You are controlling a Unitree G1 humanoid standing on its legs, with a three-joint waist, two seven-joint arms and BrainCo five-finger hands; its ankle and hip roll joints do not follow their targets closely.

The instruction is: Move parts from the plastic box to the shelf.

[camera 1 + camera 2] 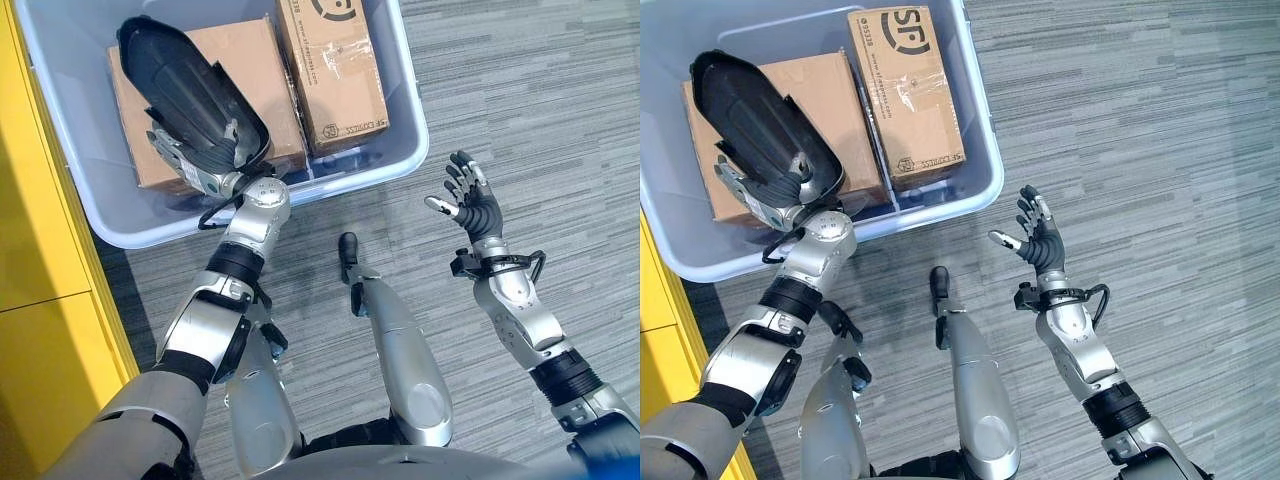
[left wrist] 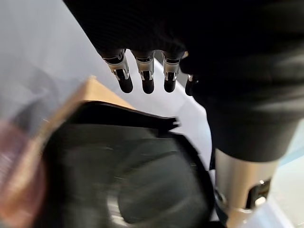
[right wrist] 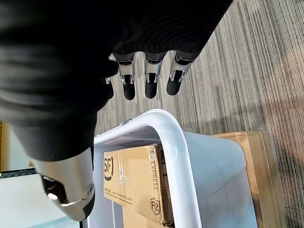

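Cardboard boxes point(image 1: 335, 70) sit inside the pale blue plastic box point(image 1: 400, 150) on the grey striped carpet point(image 1: 540, 110), two of them side by side; the right one carries black print and one has clear tape across its lid. Over the left carton point(image 1: 830, 100), the left hand point(image 1: 195, 170) reaches in at the near end of a long black ribbed part point(image 1: 190, 85) lying across the cardboard, but whether the fingers grip it I cannot tell. The left wrist view brings that dark part point(image 2: 133, 166) up close beneath straight fingertips point(image 2: 147, 85). Out over the carpet, well apart from the bin, the right hand point(image 1: 1040, 240) hovers, fingers spread, holding nothing. A yellow panel point(image 1: 35, 250) borders the left side.
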